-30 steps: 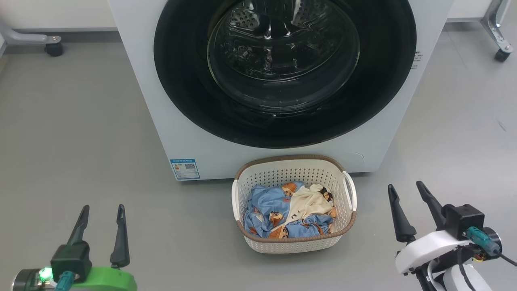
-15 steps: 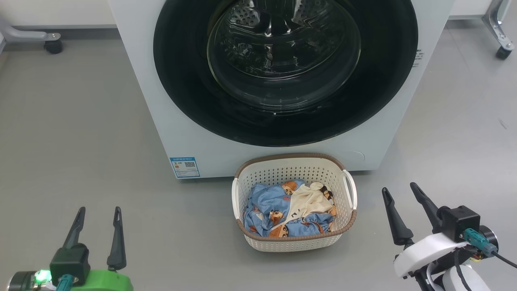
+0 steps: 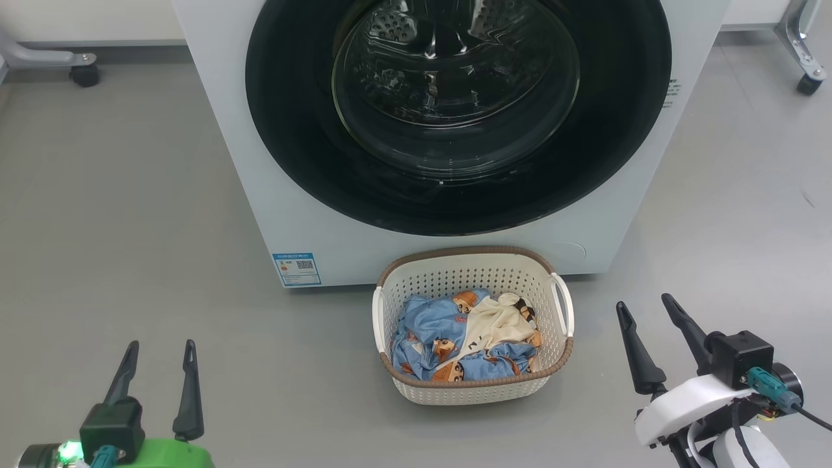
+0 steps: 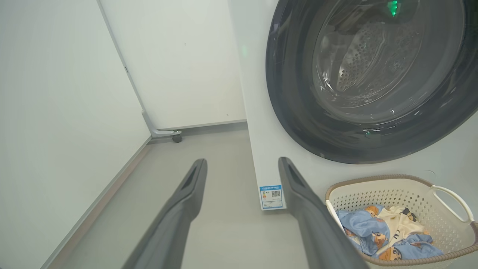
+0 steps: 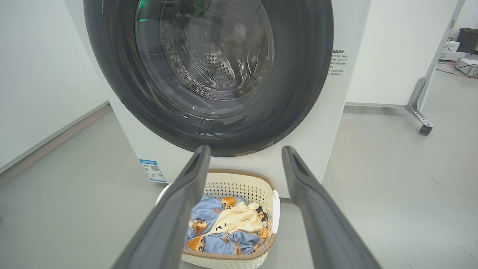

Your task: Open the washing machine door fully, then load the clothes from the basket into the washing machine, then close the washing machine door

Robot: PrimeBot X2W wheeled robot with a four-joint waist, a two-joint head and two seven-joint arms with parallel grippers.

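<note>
The washing machine [image 3: 312,221] stands white and square in front of me, and the washing machine door [image 3: 292,143], black-rimmed with a glass bowl, lies shut against it. On the floor just before it sits the basket [image 3: 468,252], holding the clothes [image 3: 442,331], blue printed pieces and a cream one. My left gripper [image 3: 162,344] hovers open at the lower left, well away from the basket. My right gripper [image 3: 643,302] hangs open just right of the basket. In the left wrist view the left gripper [image 4: 242,160] points at the machine's left edge. In the right wrist view the right gripper [image 5: 246,148] frames the basket [image 5: 239,172].
White partition panels on castered metal feet stand behind, one wheel at the far left [image 3: 84,77] and one at the far right [image 3: 806,81]. A blue label [image 3: 297,269] marks the machine's lower front. Grey floor spreads on both sides.
The left gripper has sunk slightly toward the bottom of the head view. The right gripper has shifted a little to the left. Both stay open; basket and door are as before.
</note>
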